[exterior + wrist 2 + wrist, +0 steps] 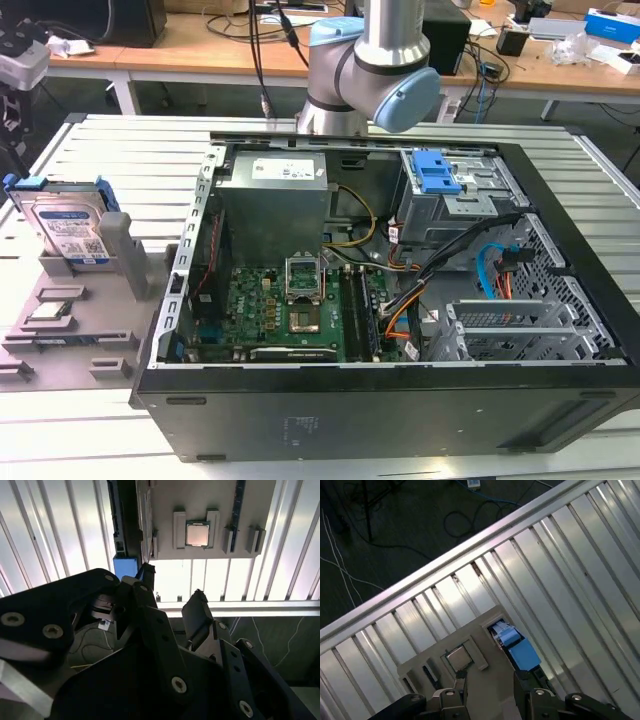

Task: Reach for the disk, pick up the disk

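Observation:
The disk (pixel 68 228), silver with a white-and-blue label and blue side rails, stands on edge in a grey holder (pixel 122 252) at the exterior view's left. In the second wrist view the disk (pixel 123 525) shows edge-on, its blue rail end just beyond one fingertip (pixel 145 576). My gripper (pixel 172 597) is open, with nothing between its dark fingers. In the first wrist view the gripper (pixel 490 680) hovers above the grey fixture, and the disk's blue rail (pixel 522 652) lies close beside one finger (pixel 522 679).
A small square processor chip (pixel 197 534) sits in the grey fixture plate (pixel 60 335) beside the disk. The open computer case (pixel 560 330) with its blue-latched drive cage (pixel 440 178) takes up the slatted metal table (pixel 130 150). Past the table edge lies floor with cables (pixel 395 525).

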Controlling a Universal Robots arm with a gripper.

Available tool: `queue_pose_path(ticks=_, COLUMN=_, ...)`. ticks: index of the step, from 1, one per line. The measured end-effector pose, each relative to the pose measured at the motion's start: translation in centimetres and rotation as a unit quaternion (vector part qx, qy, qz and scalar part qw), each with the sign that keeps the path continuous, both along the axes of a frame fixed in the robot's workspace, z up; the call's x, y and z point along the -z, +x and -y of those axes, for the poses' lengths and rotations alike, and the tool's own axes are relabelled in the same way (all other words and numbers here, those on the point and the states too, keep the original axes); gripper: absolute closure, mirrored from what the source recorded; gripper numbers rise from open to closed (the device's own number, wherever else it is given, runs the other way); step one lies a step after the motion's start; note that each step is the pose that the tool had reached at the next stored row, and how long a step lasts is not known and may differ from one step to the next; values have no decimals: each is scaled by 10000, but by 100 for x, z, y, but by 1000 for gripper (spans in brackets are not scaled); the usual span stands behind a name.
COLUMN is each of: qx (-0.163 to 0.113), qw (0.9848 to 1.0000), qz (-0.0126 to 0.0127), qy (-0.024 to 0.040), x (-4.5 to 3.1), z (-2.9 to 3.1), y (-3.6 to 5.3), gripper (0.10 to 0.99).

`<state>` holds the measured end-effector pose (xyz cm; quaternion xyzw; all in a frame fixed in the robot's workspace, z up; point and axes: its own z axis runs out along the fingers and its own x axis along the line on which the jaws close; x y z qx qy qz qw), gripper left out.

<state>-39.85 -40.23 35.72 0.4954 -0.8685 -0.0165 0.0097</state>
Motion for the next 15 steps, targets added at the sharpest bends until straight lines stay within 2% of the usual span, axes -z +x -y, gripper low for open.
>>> queue_pose_path(ticks=3, qx=-195, qw=9998, qz=0, qy=0, x=0, z=0, y=0, gripper=588)
queue_pose_path(ticks=7, qx=-504, qw=9987, qz=0, qy=0, x=0, z=0, y=0, gripper=588)
queue_pose_path(ticks=10, qx=-873, qw=9962, qz=0, qy=0, x=0, z=0, y=0, gripper=588)
queue_pose_path(ticks=13, qx=-1086, qw=9941, qz=0, qy=0, x=0, z=0, y=0, gripper=588)
queue_pose_path(ticks=14, qx=-1189, qw=9929, qz=0, qy=0, x=0, z=0, y=0, gripper=588)
queue_pose_path(ticks=15, qx=-1350, qw=9909, qz=0, qy=0, x=0, z=0, y=0, gripper=588)
